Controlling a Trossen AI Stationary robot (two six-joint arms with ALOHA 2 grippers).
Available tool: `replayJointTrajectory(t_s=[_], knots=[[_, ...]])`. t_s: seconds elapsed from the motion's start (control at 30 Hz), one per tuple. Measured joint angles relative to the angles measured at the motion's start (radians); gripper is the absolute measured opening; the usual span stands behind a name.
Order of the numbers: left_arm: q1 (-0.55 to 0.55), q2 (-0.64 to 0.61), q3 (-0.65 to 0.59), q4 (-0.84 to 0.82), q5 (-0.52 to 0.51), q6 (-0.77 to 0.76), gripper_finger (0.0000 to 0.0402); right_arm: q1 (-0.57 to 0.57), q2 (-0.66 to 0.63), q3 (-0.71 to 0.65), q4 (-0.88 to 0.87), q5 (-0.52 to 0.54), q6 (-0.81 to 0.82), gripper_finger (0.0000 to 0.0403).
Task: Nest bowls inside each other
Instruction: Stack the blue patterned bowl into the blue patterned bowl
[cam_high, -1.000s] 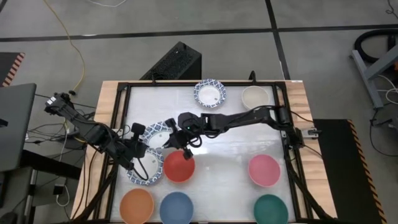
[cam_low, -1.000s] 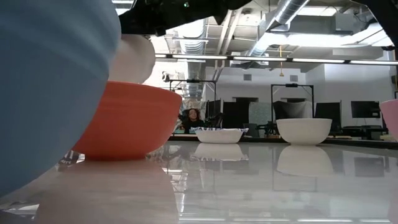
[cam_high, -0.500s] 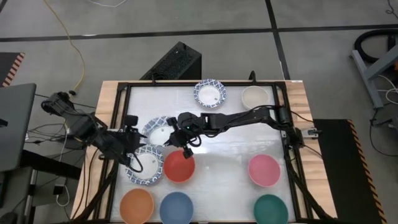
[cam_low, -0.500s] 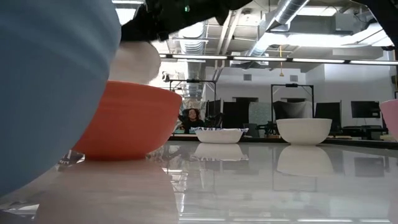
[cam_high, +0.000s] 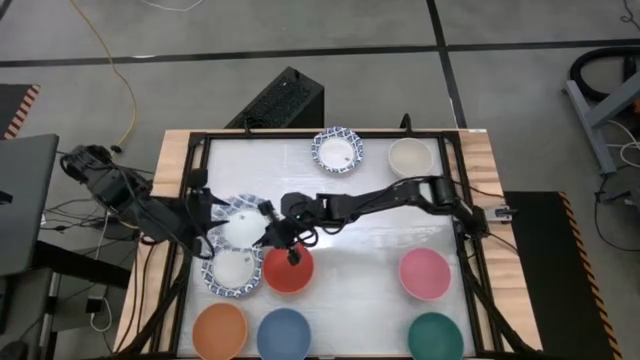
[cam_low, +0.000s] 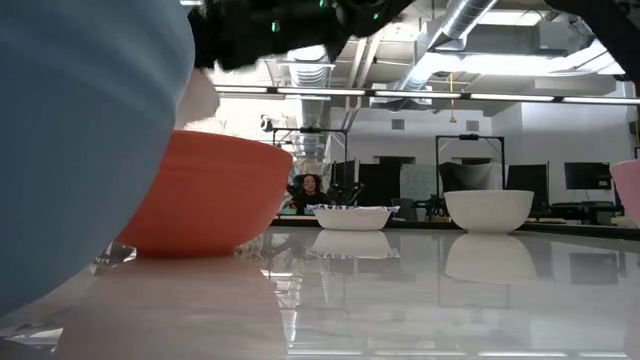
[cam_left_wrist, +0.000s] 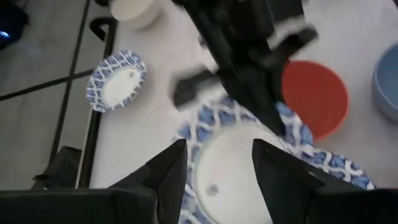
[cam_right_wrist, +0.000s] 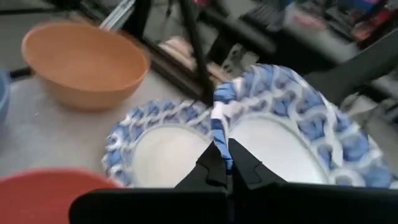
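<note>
Right pincer (cam_right_wrist: 225, 167) pinches patterned bowl (cam_right_wrist: 292, 134) rim.

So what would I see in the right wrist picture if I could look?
The right gripper pinches the rim of a blue-patterned bowl, held over another patterned bowl on the table. An orange bowl sits beyond.

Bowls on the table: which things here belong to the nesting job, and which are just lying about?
Job:
right gripper, gripping a blue-patterned bowl
second patterned bowl below
third patterned bowl
beige, red, pink, orange, blue, green bowls
left gripper

Lying about:
black box
yellow cable
</note>
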Motion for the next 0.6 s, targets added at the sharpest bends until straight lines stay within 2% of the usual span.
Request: replayJointTrajectory(t_s=[0.23,0.4,0.6], knots=[[0.000,-0.026,0.037,0.007,-0.085,0.004,0.0169,0.031,0.161,0.183,0.033,-0.052,0.002,0.0006],[0.000,-0.025,0.036,0.006,-0.089,-0.010,0.0169,0.042,0.272,0.338,-0.049,-0.139,0.006,0.0006],[0.000,-0.021,0.035,0.003,-0.087,-0.019,0.0169,0.053,0.343,0.448,-0.170,-0.150,0.008,0.0006]])
